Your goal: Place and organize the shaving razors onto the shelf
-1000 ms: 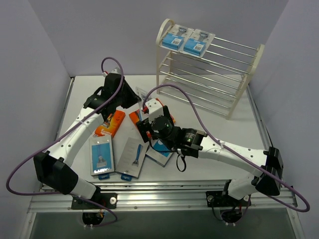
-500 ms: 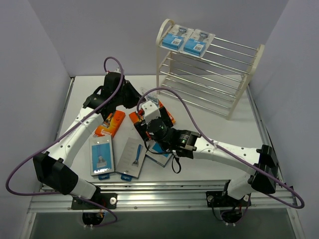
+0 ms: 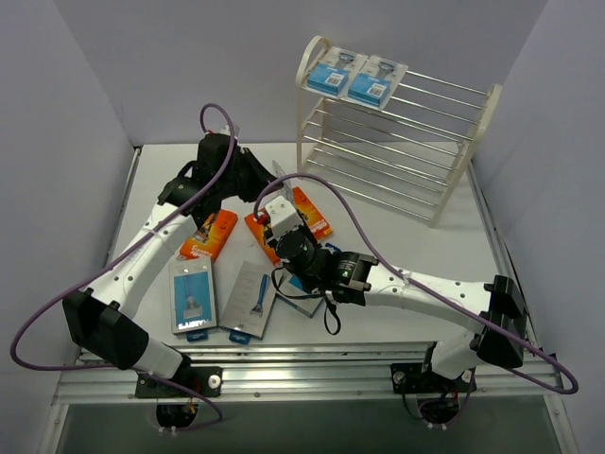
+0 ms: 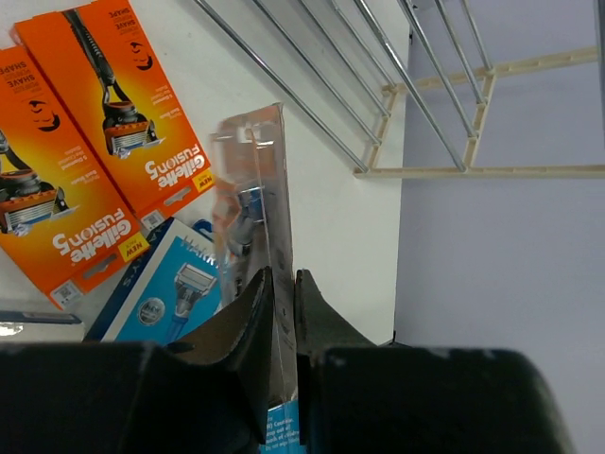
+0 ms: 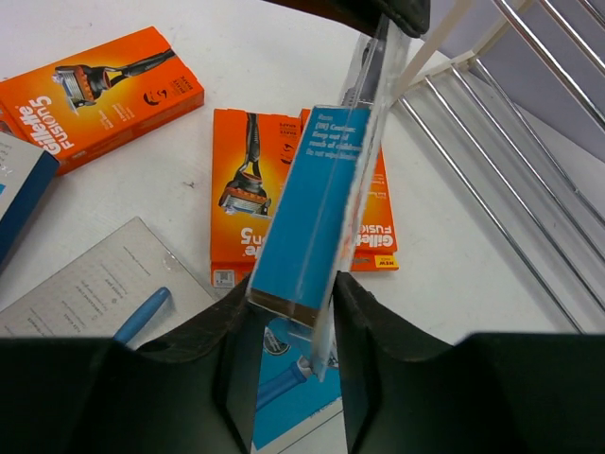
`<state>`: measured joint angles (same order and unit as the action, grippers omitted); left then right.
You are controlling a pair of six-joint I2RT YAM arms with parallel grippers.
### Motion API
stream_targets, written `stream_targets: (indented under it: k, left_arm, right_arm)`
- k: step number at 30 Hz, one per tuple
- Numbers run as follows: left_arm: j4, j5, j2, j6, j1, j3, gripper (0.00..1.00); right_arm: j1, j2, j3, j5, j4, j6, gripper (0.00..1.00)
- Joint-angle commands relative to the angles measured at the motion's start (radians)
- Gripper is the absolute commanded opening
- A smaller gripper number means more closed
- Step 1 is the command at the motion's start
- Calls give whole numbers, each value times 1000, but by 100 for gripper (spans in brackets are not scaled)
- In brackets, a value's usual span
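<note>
The left gripper [image 4: 284, 284] is closed on the edge of a clear razor blister pack [image 4: 253, 184]. It holds the pack upright above the surface [image 4: 331, 189], near the foot of the shelf [image 3: 487, 113]. The right gripper [image 5: 295, 282] has its fingers pressed against both sides of the blue card end of the same pack. Below it, orange Gillette Fusion5 boxes [image 5: 248, 189] and a blue razor pack [image 4: 165, 293] lie flat. Two blue packs [image 3: 356, 78] lie on the top tier of the shelf.

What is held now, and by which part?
The left fingers pinch a razor pack by its clear plastic edge; right fingers flank its blue end, grip unclear.
</note>
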<state>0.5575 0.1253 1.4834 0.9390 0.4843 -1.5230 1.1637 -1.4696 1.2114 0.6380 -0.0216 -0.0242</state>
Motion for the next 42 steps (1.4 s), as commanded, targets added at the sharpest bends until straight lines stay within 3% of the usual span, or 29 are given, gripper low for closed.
stream_targets:
  k: [1, 2, 4, 6, 7, 10, 17, 23, 29, 36, 42]
  left_arm:
    - [-59, 42, -8, -14, 11, -17, 2]
    - [-62, 40, -6, -16, 11, -17, 2]
    - [-74, 46, -3, -16, 11, -13, 2]
    - [-91, 51, -2, -14, 10, -9, 11]
    - [-94, 53, -5, -14, 10, -9, 24]
    - [-146, 39, -28, -11, 7, 15, 32]
    - [-228, 8, -130, 38, -67, 72, 64]
    - [-231, 17, -215, 52, -159, 127, 67]
    - [-252, 60, -305, 40, -182, 259, 67]
    - [-427, 131, -425, 59, -159, 472, 65]
    - [-537, 181, -443, 149, -158, 509, 65]
  right_arm:
    - [-7, 14, -7, 77, -31, 0, 24]
    - [-9, 14, -6, 78, -28, 0, 15]
    - [-7, 15, -3, 83, -24, 0, 8]
    - [-7, 22, -3, 91, -21, 0, 0]
    - [-7, 22, -3, 91, -21, 0, 0]
    - [-7, 37, -6, 91, -24, -2, 0]
    - [-10, 72, -26, 92, -41, -6, 0]
    - [-18, 101, -33, 83, -44, -13, 0]
    - [-33, 143, -29, 59, -46, -45, 0]
    - [-84, 232, -45, -101, -92, -111, 0]
    - [-87, 270, -73, -155, -166, -121, 0]
